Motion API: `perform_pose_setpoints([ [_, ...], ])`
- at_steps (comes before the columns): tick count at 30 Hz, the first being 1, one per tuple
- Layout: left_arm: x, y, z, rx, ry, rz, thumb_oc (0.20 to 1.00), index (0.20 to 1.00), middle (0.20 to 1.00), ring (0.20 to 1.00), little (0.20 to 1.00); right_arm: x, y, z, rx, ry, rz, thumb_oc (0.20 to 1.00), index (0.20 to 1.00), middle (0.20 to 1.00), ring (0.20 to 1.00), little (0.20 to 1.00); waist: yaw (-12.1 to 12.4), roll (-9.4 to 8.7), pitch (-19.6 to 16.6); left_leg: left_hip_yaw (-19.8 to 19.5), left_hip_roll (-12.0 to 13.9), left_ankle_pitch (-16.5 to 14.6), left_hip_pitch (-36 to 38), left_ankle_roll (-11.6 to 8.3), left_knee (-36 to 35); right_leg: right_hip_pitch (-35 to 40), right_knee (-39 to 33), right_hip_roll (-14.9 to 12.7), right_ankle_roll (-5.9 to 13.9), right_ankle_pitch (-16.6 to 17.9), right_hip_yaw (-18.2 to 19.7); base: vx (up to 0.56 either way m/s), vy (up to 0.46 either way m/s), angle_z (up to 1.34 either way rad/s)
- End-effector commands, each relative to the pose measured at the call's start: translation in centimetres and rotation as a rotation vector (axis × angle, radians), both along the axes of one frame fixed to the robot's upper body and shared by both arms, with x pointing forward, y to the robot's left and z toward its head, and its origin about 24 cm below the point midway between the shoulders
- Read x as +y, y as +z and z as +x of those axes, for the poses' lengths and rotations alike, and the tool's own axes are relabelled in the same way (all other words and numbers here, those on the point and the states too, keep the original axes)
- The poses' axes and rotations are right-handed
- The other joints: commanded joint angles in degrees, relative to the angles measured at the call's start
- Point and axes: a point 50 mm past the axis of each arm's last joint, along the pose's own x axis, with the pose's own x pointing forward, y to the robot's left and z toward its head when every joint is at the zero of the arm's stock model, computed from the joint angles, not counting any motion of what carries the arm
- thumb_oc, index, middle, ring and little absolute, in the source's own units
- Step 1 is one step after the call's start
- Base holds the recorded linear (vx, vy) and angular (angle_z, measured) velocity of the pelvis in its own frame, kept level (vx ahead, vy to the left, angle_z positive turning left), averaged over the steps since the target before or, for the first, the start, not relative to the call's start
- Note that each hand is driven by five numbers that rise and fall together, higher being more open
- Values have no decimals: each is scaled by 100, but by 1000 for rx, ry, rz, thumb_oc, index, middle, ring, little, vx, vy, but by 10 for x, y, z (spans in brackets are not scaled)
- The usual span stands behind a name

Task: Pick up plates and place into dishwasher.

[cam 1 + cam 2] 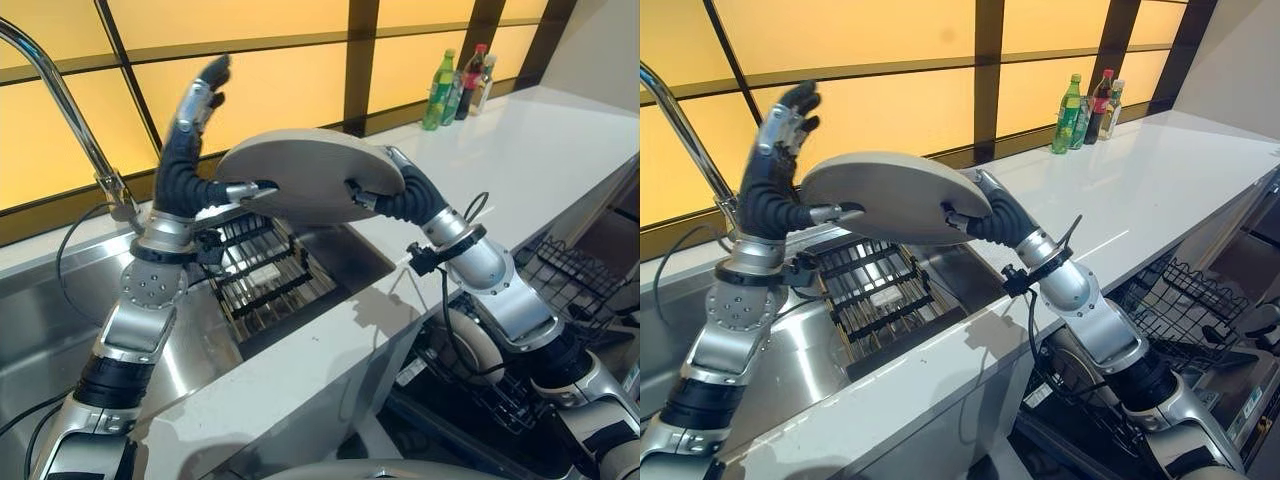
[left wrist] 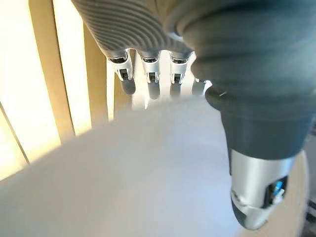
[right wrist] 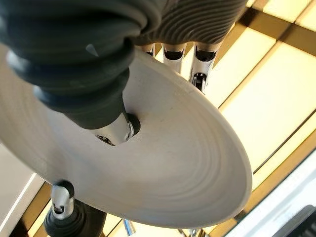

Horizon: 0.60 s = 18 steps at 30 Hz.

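One round, pale grey ceramic plate [image 1: 310, 172] hangs in the air above the black wire dish rack [image 1: 262, 270] set in the steel sink [image 1: 60, 300], steeply tilted; the right robot hand [image 1: 985, 215] pinches its rim, thumb on one face and fingers across the other (the right wrist view shows this closely); the left robot hand [image 1: 195, 120] stands at the opposite edge with fingers straight and raised, its thumb meeting the rim, so it steadies rather than grips. By its look the plate is stiff, smooth and fairly heavy for a rim pinch; it would likely slip if the pinch loosened and break if dropped on the white bench [image 1: 520, 150]; the soundest hold seems to be the rim, well in from the edge, thumb opposing fingers. Black wire dishwasher baskets [image 1: 1185, 300] stand open below the bench on the right, well apart from the plate.
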Motion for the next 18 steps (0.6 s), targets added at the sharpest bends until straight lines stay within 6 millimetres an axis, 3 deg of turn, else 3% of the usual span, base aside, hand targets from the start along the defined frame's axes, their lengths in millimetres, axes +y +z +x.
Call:
perform_pose_setpoints([
  [1, 22, 8, -2, -60, 102, -23, 1000, 1000, 1000, 1000, 1000, -31, 31, 0, -188, -149, 48, 200, 200, 200, 200, 200, -95, -119, -69, -84, -137, 640, -703, 277, -176, 407, 245, -141, 26, -655, -182, 49, -31, 1],
  [13, 86, -15, -21, 51, 338, -133, 1000, 1000, 1000, 1000, 1000, -145, -18, -9, -128, -722, 75, 200, 200, 200, 200, 200, -335, -67, 67, 91, -29, 601, -681, 227, -180, 355, 128, -222, 112, -551, -57, 51, -80, -1],
  [18, 97, -19, -23, 86, 398, -148, 1000, 1000, 1000, 1000, 1000, -177, -25, -14, -141, -924, 58, 200, 200, 200, 200, 200, -493, 33, 278, 163, 61, 594, -686, 183, -143, 217, 165, -220, 136, -524, 92, -23, -86, -7],
])
